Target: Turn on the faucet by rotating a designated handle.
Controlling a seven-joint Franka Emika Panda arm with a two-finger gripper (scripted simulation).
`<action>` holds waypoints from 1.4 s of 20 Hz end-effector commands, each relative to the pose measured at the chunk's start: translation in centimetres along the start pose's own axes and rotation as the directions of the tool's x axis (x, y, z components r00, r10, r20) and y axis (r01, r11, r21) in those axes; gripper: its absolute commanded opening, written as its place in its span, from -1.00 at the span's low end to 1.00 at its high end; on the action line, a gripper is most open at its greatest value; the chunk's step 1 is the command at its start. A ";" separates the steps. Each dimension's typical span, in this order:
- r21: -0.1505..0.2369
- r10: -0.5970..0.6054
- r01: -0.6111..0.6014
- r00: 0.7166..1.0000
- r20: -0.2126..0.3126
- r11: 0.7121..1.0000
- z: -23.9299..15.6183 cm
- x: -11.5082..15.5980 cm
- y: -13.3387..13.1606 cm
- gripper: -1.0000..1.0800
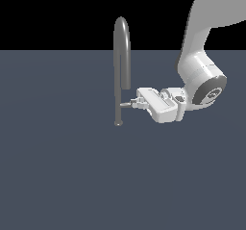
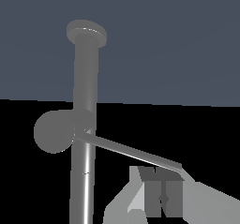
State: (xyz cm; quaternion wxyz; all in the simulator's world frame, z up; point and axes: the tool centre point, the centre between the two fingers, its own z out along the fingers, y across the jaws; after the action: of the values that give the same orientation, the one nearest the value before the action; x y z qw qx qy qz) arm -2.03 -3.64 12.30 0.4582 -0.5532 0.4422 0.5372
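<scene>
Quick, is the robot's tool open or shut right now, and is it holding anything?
Tool: shut, fingers together, pressed against the handle tip on the faucet, not gripping it.

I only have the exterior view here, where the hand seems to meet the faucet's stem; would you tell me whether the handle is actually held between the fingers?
Observer: It does not look held. In the wrist view the handle runs as a thin bar out from the stem of the faucet, and its tip lies across the fingertips of the hand, not between them.
Operator: Thank you. Are the fingers open, then?
Observer: They look shut, with only a thin dark line between the two pads.
Operator: And is the contact close to the stem or further out?
Observer: It is at the handle's free end, away from the stem.
</scene>
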 end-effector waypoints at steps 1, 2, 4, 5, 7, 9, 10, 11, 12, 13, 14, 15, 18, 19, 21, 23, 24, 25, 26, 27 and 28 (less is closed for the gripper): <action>0.002 0.012 -0.012 1.000 0.001 1.000 0.0 1.6 0.4 -1.00; 0.003 0.016 -0.016 1.000 0.001 1.000 0.0 2.2 0.5 -1.00; 0.004 0.022 -0.022 1.000 0.002 1.000 0.0 3.5 0.7 -1.00; 0.004 0.025 -0.025 1.000 0.002 1.000 0.0 4.1 0.9 -1.00; 0.005 0.032 -0.032 0.999 0.003 0.999 0.0 5.2 1.1 -1.00; -0.003 -0.007 0.007 1.000 0.003 1.000 0.0 2.8 0.0 -1.00; -0.002 -0.003 0.003 1.000 0.003 1.000 0.0 3.2 0.0 -1.00; -0.002 0.000 0.000 1.000 0.003 1.000 0.0 3.6 -0.1 -1.00; -0.001 0.003 -0.003 1.000 0.003 1.000 0.0 4.1 -0.2 -1.00; 0.000 0.006 -0.006 1.000 0.003 1.000 0.0 4.5 -0.2 -1.00; 0.000 0.009 -0.009 1.000 0.003 1.000 0.0 4.9 -0.3 -1.00; 0.001 0.012 -0.012 1.000 0.003 1.000 0.0 5.3 -0.3 -1.00; 0.003 0.021 -0.021 1.000 0.003 1.000 0.0 6.5 -0.5 -1.00; 0.004 0.024 -0.024 1.000 0.003 1.000 0.0 6.9 -0.5 -1.00; 0.005 0.029 -0.029 1.000 0.003 1.000 0.0 7.7 -0.6 -1.00; -0.009 -0.016 0.016 1.000 0.008 1.000 0.0 4.8 -1.7 -1.00; -0.008 -0.013 0.013 1.000 0.008 1.000 0.0 5.1 -1.8 -1.00; -0.007 -0.010 0.010 1.000 0.007 1.000 0.0 5.4 -1.9 -1.00; -0.006 -0.007 0.007 1.000 0.007 1.000 0.0 5.7 -2.0 -1.00; -0.005 -0.004 0.004 1.000 0.007 1.000 0.0 6.0 -2.1 -1.00; -0.004 -0.001 0.001 1.000 0.006 1.000 0.0 6.3 -2.3 -1.00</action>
State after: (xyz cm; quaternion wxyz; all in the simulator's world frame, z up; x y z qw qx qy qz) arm 0.25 -3.24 7.32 0.4610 -0.5560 0.4318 0.5403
